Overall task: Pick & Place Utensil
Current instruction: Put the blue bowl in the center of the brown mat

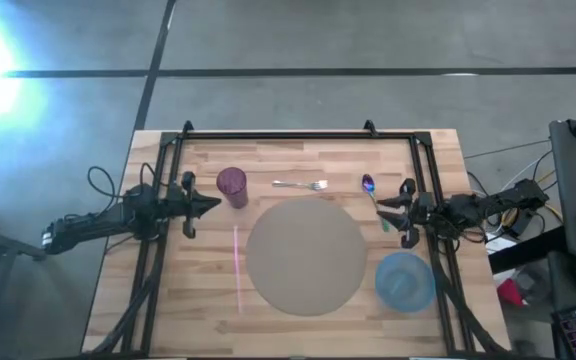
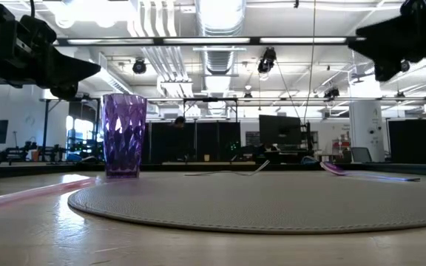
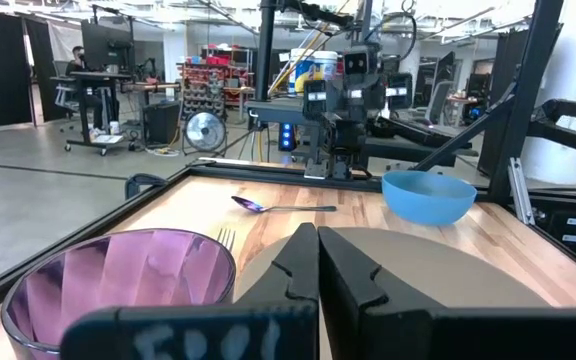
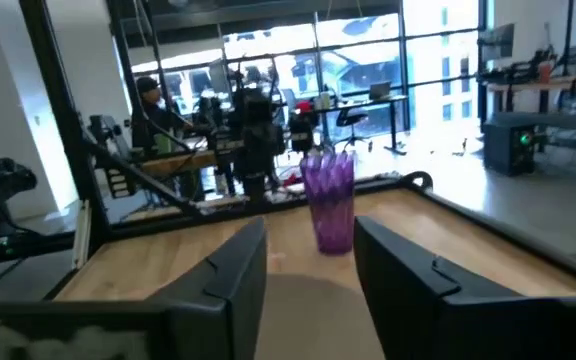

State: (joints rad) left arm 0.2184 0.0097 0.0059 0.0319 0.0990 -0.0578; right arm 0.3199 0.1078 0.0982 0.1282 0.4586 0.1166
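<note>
Locate the utensils first. The spoon (image 1: 370, 188), with a purple bowl and a greenish handle, lies flat on the wooden tabletop (image 1: 198, 300) near the far right, just beside the right tool (image 1: 396, 212). The fork (image 1: 301, 185) lies flat just beyond the far edge of the round grey placemat (image 1: 306, 256), between the spoon and the purple faceted tumbler (image 1: 232, 186). A pink straw (image 1: 237, 265) lies along the left side of the placemat. A blue bowl (image 1: 405, 281) stands at the near right, touching or nearly touching the placemat's edge.

Note the tool states. The right tool hovers above the tabletop beside the spoon handle; in the right wrist view its two fingers (image 4: 226, 275) stand apart with nothing between them. The left tool (image 1: 206, 204) waits just beside the tumbler on its left side, with its jaws pressed together and empty.

Assess progress as follows. No utensil is gripped and none rests in the bowl or the tumbler, so you should treat both the pick and the place as outstanding. The spoon is the likelier target, judging by the right tool's position.

Regarding writing: white handwritten characters appear on the left tool's body in the left wrist view, but you cannot read them reliably. No brand names are legible.
</note>
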